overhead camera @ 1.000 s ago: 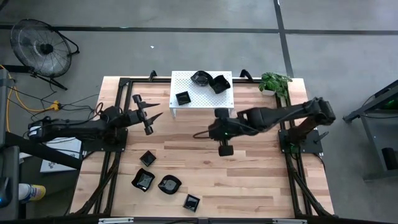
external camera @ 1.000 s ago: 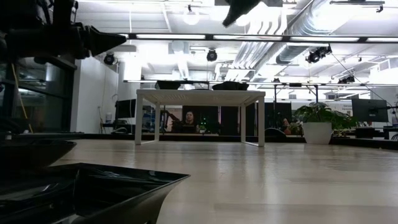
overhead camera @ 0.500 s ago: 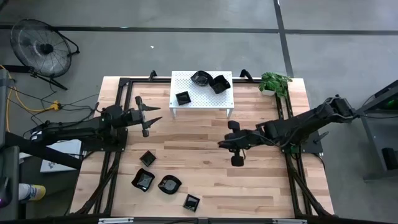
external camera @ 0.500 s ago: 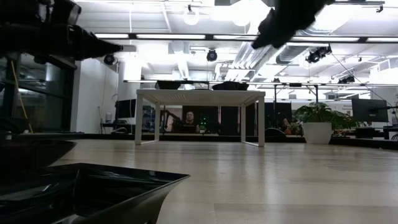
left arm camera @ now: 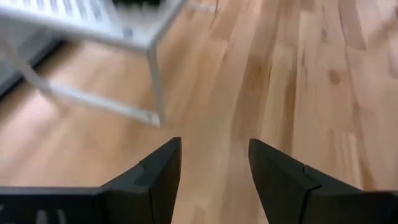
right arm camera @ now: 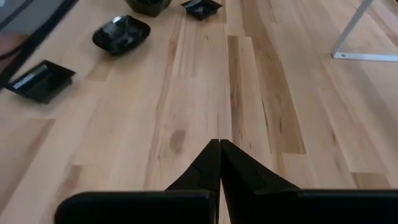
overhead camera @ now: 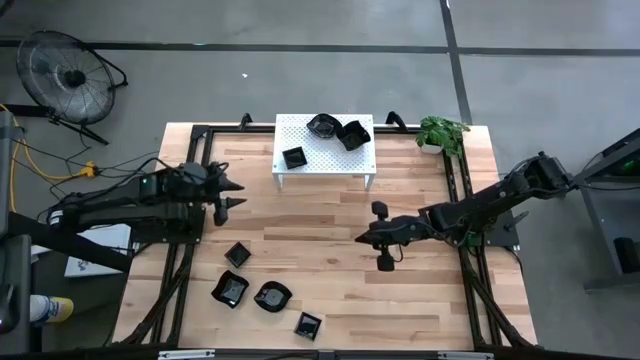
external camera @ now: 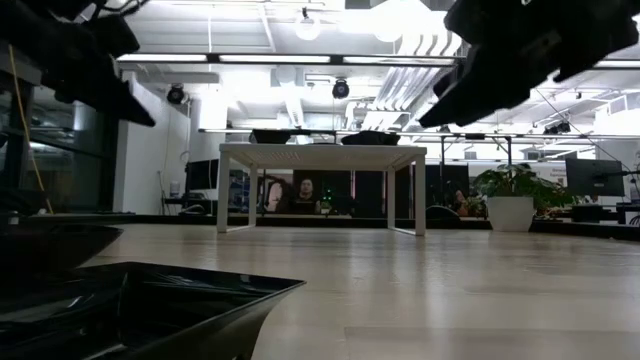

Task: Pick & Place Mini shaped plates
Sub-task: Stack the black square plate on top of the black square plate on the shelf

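Three glossy black mini plates sit on the white perforated stand point(overhead camera: 324, 146): a wavy one point(overhead camera: 322, 124), a square one point(overhead camera: 352, 133) and a small square one point(overhead camera: 294, 157). Several more lie on the wood near the near-left edge: point(overhead camera: 238, 254), point(overhead camera: 230, 289), point(overhead camera: 271, 296), point(overhead camera: 308, 325). My left gripper point(overhead camera: 236, 195) hovers open left of the stand, holding nothing; its wrist view shows open fingers point(left arm camera: 214, 165) over bare wood by a stand leg point(left arm camera: 154, 81). My right gripper point(overhead camera: 360, 237) is shut and empty over mid-table, its tip point(right arm camera: 219, 146) pointing toward the loose plates point(right arm camera: 121, 34).
A potted plant point(overhead camera: 440, 130) stands at the far right corner. Black frame rails point(overhead camera: 185, 240) run along the left and right sides of the table. One plate point(external camera: 150, 310) lies right in front of the low camera. Bare wood lies between stand and loose plates.
My right gripper has drawn away from the stand's front edge, moving toward the table's right and near side. My left gripper has pulled back a little toward the left edge. No plate has moved.
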You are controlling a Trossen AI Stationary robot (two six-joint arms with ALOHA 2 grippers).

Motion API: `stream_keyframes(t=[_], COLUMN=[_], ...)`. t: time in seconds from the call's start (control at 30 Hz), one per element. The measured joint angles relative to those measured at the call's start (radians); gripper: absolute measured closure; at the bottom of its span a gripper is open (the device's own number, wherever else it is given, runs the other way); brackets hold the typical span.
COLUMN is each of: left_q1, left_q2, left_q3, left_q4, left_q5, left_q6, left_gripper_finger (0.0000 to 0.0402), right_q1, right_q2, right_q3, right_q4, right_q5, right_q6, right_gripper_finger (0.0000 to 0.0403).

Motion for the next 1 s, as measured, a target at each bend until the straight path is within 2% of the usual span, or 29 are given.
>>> stream_keyframes(t=[0.13, 0.27, 0.67, 0.83, 1.0], left_q1=[-0.040, -0.158, -0.602, -0.719, -0.775], left_q2=[0.037, 0.125, 0.474, 0.580, 0.686], left_q3=[0.001, 0.001, 0.001, 0.021, 0.103], left_q4=[-0.050, -0.060, -0.060, -0.091, -0.205], left_q5=[0.031, 0.015, -0.117, -0.138, -0.172], left_q6=[-0.113, -0.232, -0.766, -0.962, -1.102], left_gripper_finger=[0.0218, 0.0218, 0.0218, 0.0218, 0.0218], right_q1=[0.000, 0.000, -0.002, -0.002, -0.002], right_q2=[0.000, 0.000, 0.000, 0.000, 0.001], right_q3=[-0.024, -0.051, -0.080, -0.080, -0.080], right_q4=[0.002, 0.017, 0.045, 0.076, 0.090], right_q5=[0.065, 0.126, 0.146, 0.144, 0.124], right_q6=[0.008, -0.009, -0.047, -0.081, -0.087], right_gripper_finger=[0.0399, 0.0401, 0.0401, 0.0395, 0.0396])
